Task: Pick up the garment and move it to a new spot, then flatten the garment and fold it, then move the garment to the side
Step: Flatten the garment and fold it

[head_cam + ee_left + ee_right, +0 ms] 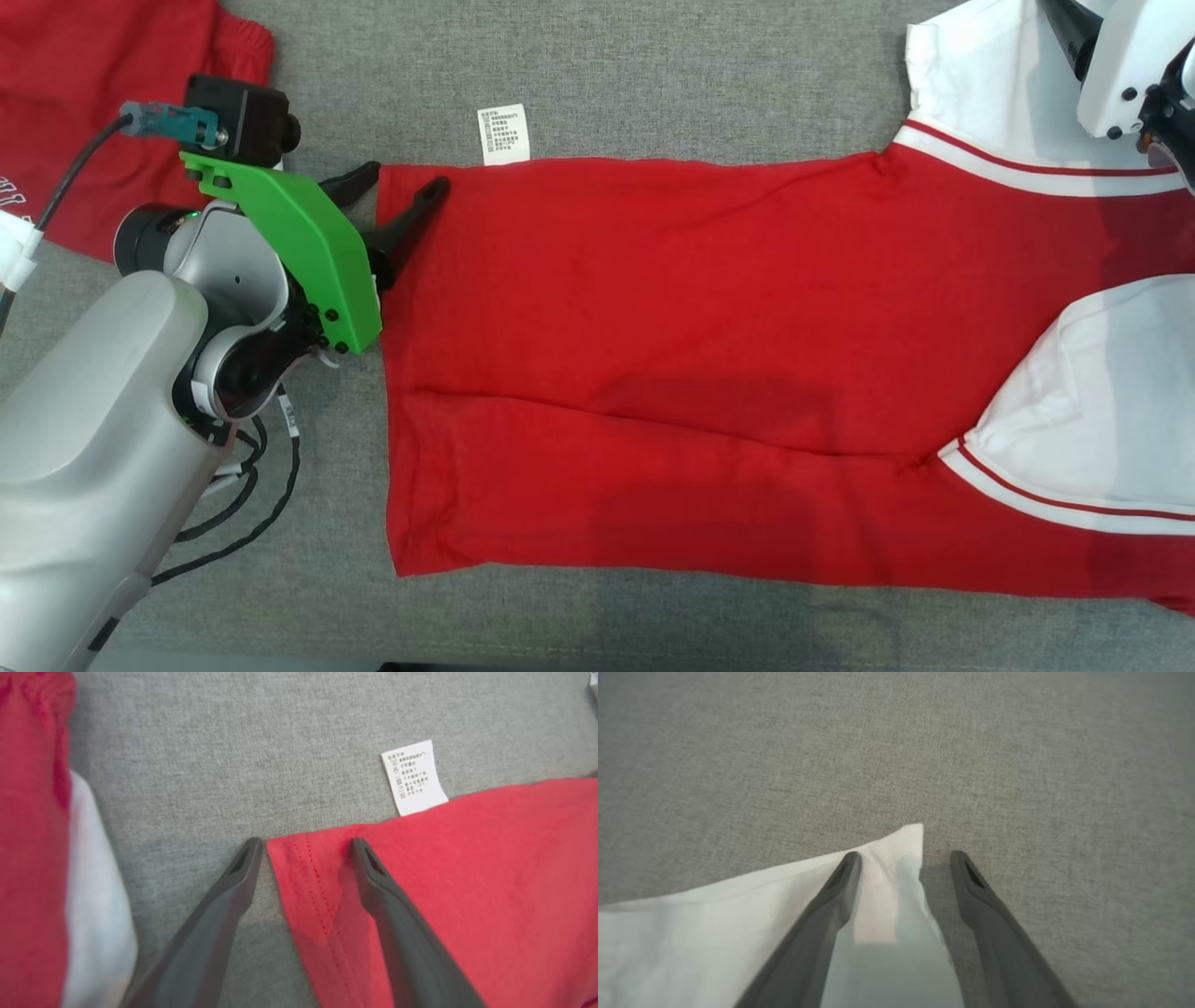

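Corners not yet pinched
The left gripper is spread wide, the red corner of the garment between its fingers; the right gripper likewise, at the white sleeve tip — flat cloth could be missed.

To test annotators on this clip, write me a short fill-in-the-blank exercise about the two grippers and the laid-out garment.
1. The left gripper straddles the hem corner of the red cotton shirt, its fingers ____.
2. The right gripper straddles a sleeve tip whose colour is ____.
3. The small white printed care label sticks out over the woven fabric surface, coloured ____.
Missing words: open; white; grey.
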Robot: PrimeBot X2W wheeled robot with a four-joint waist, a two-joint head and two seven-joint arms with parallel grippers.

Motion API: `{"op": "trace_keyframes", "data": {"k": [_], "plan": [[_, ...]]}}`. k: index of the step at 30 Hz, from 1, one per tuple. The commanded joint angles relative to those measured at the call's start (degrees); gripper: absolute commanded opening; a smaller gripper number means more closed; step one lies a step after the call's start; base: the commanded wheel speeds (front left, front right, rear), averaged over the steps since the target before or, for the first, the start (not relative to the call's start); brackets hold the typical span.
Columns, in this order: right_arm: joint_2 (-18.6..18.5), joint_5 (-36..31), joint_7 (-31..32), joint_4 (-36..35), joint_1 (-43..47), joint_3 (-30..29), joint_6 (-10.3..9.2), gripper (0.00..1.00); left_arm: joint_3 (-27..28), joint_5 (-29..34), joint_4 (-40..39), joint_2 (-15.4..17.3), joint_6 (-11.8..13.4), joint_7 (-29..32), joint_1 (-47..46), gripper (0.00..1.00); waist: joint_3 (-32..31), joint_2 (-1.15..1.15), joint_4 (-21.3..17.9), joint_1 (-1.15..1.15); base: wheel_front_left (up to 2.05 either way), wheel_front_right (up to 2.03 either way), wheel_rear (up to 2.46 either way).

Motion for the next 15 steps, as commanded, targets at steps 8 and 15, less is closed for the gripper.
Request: {"op": "trace_keyframes", "data": {"k": [8,15], "plan": [[0.6,6.4,0.5,0.0,2.5,2.9,-0.04,0.0,-3.4,-1.8,3.4,-1.6,-1.9,2.2,5.7,0.0,-1.0,0.0,-0.5,0.0,0.0,0.0,0.0],[-2.4,11.6,-4.0,-5.3,4.9,4.1,-0.04,0.0,-1.4,-2.4,-0.3,0.2,-2.9,-1.6,7.3,0.0,-6.0,0.0,-1.5,0.0,0.0,0.0,0.0]]}}
